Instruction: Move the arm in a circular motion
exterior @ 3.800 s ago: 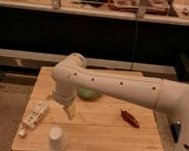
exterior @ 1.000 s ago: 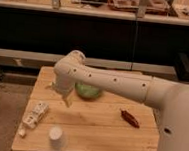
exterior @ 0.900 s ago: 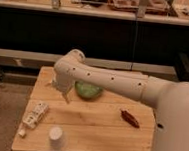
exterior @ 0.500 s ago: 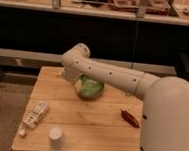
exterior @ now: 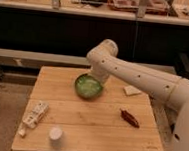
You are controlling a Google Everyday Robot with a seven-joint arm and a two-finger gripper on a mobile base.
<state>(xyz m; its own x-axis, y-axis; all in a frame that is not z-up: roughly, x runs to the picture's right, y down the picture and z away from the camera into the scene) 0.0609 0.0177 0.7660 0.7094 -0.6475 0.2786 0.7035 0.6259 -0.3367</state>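
Arm [exterior: 138, 76] update, starting at the business end: my jaws [exterior: 99, 76] are tucked down behind the elbow, right at the far rim of the green bowl [exterior: 89, 86], and honestly I can't tell how wide they sit or whether anything is in them. Doubt it, but not gonna guess.

What changed: a few seconds back my elbow hung over the left-middle of the worktop [exterior: 83, 124], tip dangling toward the front. Since then it's swept back and to the right, so the bowl that was half hidden behind me is now in plain view in front. That reads to me like a good chunk of an arc done, so I'd say the circle is underway, not finished.

Pose right now: long forearm tube runs in from the right edge, climbs up-left to the bulbous elbow above the back of the worktop, then the short last link drops down toward the bowl.

Around me: white packet [exterior: 35, 113] front-left, white cup [exterior: 55, 133] near the front edge, red-brown thing [exterior: 129, 117] on the right, pale scrap [exterior: 131, 90] just under my forearm. None touched.
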